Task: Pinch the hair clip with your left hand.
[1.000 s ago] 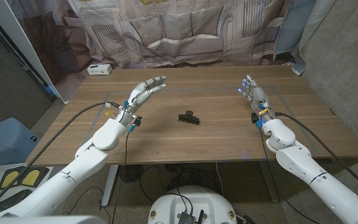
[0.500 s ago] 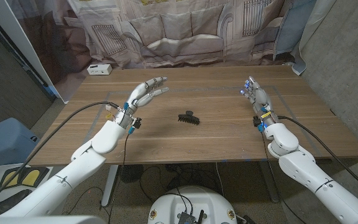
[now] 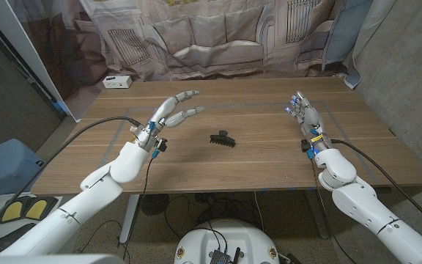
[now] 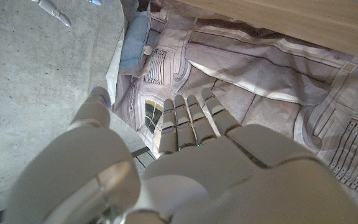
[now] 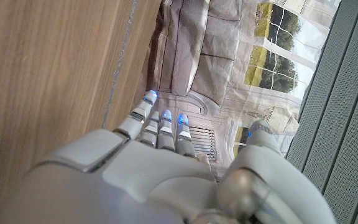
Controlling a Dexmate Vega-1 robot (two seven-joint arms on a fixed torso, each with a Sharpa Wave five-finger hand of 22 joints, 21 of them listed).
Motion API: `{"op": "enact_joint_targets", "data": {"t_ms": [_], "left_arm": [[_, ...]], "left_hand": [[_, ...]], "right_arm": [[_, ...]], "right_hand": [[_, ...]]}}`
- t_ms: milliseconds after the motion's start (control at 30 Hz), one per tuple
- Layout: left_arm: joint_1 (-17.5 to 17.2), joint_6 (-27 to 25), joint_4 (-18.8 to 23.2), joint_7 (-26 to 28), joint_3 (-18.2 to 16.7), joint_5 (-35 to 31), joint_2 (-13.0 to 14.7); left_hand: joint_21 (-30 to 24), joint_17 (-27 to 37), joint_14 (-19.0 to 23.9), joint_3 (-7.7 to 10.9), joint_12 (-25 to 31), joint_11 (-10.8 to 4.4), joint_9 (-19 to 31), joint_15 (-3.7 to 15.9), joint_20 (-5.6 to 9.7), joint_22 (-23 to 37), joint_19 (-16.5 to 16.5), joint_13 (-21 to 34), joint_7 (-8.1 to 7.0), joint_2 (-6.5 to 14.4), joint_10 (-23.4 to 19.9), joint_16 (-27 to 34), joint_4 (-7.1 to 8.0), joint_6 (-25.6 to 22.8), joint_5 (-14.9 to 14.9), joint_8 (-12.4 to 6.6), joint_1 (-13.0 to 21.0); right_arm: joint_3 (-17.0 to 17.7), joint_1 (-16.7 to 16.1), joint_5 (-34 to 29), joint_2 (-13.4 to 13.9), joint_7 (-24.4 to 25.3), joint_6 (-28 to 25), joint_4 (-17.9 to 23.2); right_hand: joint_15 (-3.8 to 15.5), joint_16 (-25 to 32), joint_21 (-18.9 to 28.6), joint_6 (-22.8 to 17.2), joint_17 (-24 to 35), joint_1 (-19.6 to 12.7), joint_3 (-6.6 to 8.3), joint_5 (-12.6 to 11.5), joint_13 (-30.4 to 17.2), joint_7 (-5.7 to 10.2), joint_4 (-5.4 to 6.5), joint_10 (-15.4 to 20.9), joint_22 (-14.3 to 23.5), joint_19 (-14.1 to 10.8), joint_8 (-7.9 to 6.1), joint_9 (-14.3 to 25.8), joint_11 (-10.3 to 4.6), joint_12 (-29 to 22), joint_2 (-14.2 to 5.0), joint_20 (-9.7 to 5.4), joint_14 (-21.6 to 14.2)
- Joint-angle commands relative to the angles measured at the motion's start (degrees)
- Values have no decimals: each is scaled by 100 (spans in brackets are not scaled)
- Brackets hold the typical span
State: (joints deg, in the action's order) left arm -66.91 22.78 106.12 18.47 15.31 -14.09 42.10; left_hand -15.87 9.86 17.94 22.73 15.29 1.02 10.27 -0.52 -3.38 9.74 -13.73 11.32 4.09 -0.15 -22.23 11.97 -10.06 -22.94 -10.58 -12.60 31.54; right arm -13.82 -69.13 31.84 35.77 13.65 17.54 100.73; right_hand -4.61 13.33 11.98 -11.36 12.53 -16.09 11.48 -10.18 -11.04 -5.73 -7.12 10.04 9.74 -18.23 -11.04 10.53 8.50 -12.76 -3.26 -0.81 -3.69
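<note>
A small black hair clip [image 3: 222, 138] lies on the wooden table [image 3: 255, 165] near its middle. My left hand [image 3: 168, 114] hovers over the table to the left of the clip and a little farther back, fingers stretched out and apart, holding nothing; its palm [image 4: 185, 162] fills the lower part of the left wrist view. My right hand [image 3: 305, 117] stands at the right side of the table, fingers straight and pointing away, empty, well clear of the clip. The right wrist view looks along the palm of that same right hand [image 5: 166, 168] beside the tabletop.
A small white box [image 3: 116, 81] sits at the far left corner of the table. A printed curtain [image 3: 218, 37] hangs behind the far edge. Black cables run along my left forearm [image 3: 108, 128]. Faint tape lines mark a rectangle on the tabletop.
My left hand has drifted slightly right toward the clip, fingers closing a little. My right hand has shifted slightly right. The clip has not moved.
</note>
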Motion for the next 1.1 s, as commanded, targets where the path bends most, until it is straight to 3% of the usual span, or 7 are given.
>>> {"op": "enact_joint_targets", "data": {"t_ms": [33, 233, 300, 500, 567, 867, 1100], "left_arm": [[-152, -721, 530, 321, -66, -882, 176], [-251, -1574, 1018, 425, -59, -1520, 237], [-229, -1713, 1108, 359, -39, -1575, 294], [-147, -2235, 1395, 135, 17, -1768, 428], [-102, -2376, 1476, 24, 27, -1806, 499], [211, -2766, 1720, -651, 99, -1781, 885], [423, -3023, 1911, -1052, 106, -1881, 1179]], "left_hand": [[8, 9, 69, 44, 33, -12, 25, 14, -14, 28, -43, 19, 9, 9, -59, -22, -8, -70, 9, -17, 84], [61, 7, 153, 41, 43, -145, 28, 93, -60, 31, -33, 21, -108, -54, -170, -26, 7, -150, 27, -10, 160], [128, 7, 182, 26, 45, -243, 30, 141, -183, 34, 63, 23, -158, -106, -230, -36, 20, -194, 42, -4, 180], [309, 0, 413, 34, 103, -722, 38, 339, -211, 51, 226, 24, -566, -220, -711, -49, 49, -659, 47, -60, 369], [352, -2, 468, 35, 113, -783, 38, 375, -186, 54, 295, 22, -651, -242, -815, -45, 49, -759, 44, -72, 409], [417, -3, 477, 42, 77, -751, 38, 417, -179, 54, 418, 16, -734, -286, -867, -72, 39, -816, 32, -42, 501], [424, -3, 426, 138, 11, -844, 38, 507, -188, 49, 391, 11, -832, -329, -861, -106, -51, -799, -11, 0, 865]], "right_arm": [[95, -172, 28, 31, -15, 18, 98], [130, -228, 6, 35, -20, 69, 96], [144, -246, 26, 21, -14, 79, 96], [187, -332, 13, 14, 28, 107, 138], [208, -364, 3, 12, 56, 112, 157], [244, -426, -17, -51, 117, 160, 145], [246, -424, -70, -102, 165, 200, 129]], "right_hand": [[6, -1, 0, -44, -2, -46, 2, -24, -23, 7, -28, 52, 8, -45, -17, 10, -6, 13, 18, -2, -26], [7, -6, -8, -51, -3, -50, 1, -23, -24, 4, -31, 58, 8, -44, -19, 11, -14, 17, 16, 2, -28], [11, -7, -10, -52, -3, -51, 1, -22, -24, 11, -31, 58, 8, -44, -19, 11, -13, 19, 15, 4, -28], [7, -8, -16, -72, -2, -54, 1, -21, -24, 9, -32, 70, 9, -44, -25, 11, -3, 20, 9, 16, -39], [4, -8, -17, -75, -2, -55, 1, -21, -24, 5, -32, 74, 9, -44, -26, 11, 1, 20, 9, 17, -41], [10, -12, -24, -90, -2, -58, -1, -19, -25, 9, -34, 87, 9, -46, -29, 11, -10, 21, 6, 29, -47], [5, -15, -29, -97, -5, -87, 18, -21, -25, 17, -44, 101, 10, -45, -29, 10, -13, 21, -21, 41, -54]]}}
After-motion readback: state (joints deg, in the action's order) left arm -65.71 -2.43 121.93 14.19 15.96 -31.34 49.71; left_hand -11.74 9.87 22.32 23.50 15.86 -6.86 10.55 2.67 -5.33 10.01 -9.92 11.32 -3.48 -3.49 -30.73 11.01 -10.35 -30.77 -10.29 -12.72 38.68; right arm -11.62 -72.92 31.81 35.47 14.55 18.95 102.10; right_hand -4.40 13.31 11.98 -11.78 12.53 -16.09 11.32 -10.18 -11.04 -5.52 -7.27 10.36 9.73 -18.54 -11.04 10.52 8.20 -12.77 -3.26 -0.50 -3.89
